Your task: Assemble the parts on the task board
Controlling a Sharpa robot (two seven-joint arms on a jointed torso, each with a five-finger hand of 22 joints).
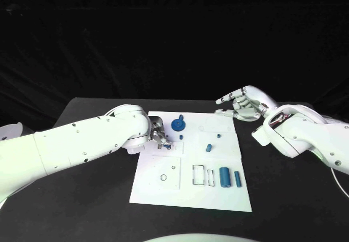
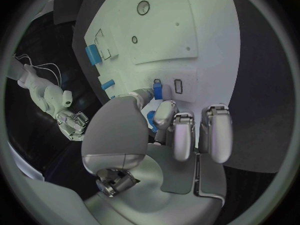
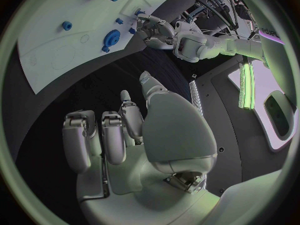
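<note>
The white task board (image 1: 190, 194) lies mid-table. My left hand (image 1: 160, 137) is low over its far left part, fingers curled. A small blue part (image 2: 151, 120) shows between its thumb and a finger, seemingly pinched and mostly hidden. Just past the thumb tip, the same blue part (image 2: 157, 90) is held beside a slot. A blue gear-like part (image 1: 179, 124) sits at the board's far edge. Two blue cylinders (image 1: 225, 177) lie near the right edge, and a short blue piece (image 1: 209, 147) lies mid-board. My right hand (image 1: 243, 103) hovers off the far right corner, fingers apart, holding nothing.
Outlined slots (image 1: 198, 174) and a small ring (image 1: 164, 177) mark the near half of the board. A tiny blue piece (image 1: 218, 135) sits between the gear and the right edge. Black table (image 1: 87, 201) surrounds the board on all sides.
</note>
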